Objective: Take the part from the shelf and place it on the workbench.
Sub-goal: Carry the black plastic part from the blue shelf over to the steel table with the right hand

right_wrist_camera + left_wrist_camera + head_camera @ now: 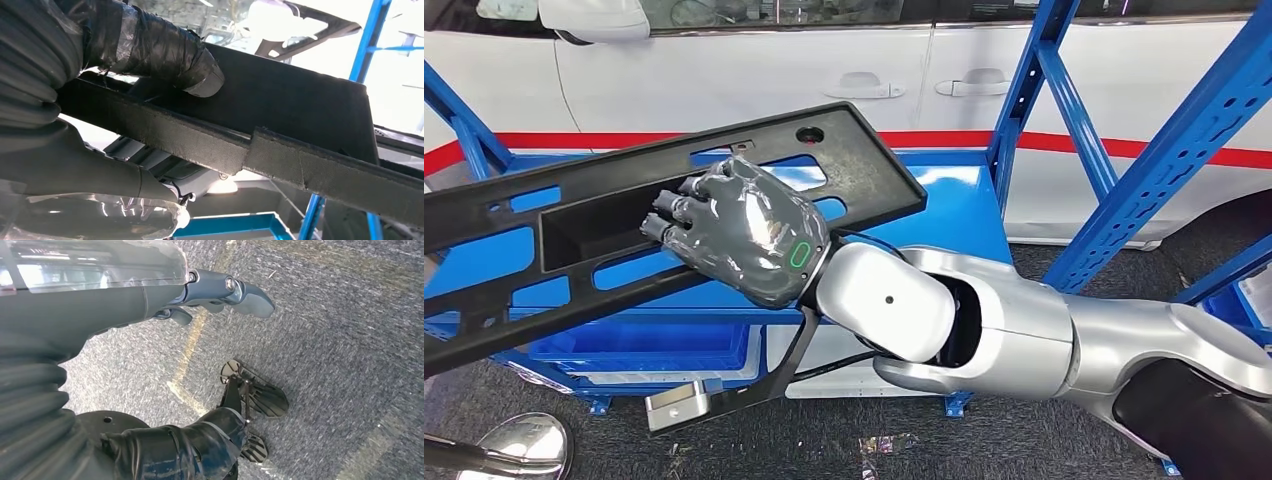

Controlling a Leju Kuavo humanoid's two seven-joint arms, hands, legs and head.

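Observation:
The part (574, 230) is a long flat black plastic frame with several cut-outs, tilted up toward its right end and held above the blue shelf (964, 215). My right hand (744, 235) grips it near the middle, fingers over the top face. In the right wrist view the thumb (165, 52) presses on the part's (280, 125) dark face and its rough edge runs across the picture. My left hand (220, 292) hangs over grey carpet with nothing in it, fingers slightly apart.
Blue shelf uprights (1034, 90) and a slanted brace (1174, 150) stand to the right of the part. A white car body with a red stripe (724, 70) is behind the shelf. The round shiny base of a post stands on the carpet at lower left.

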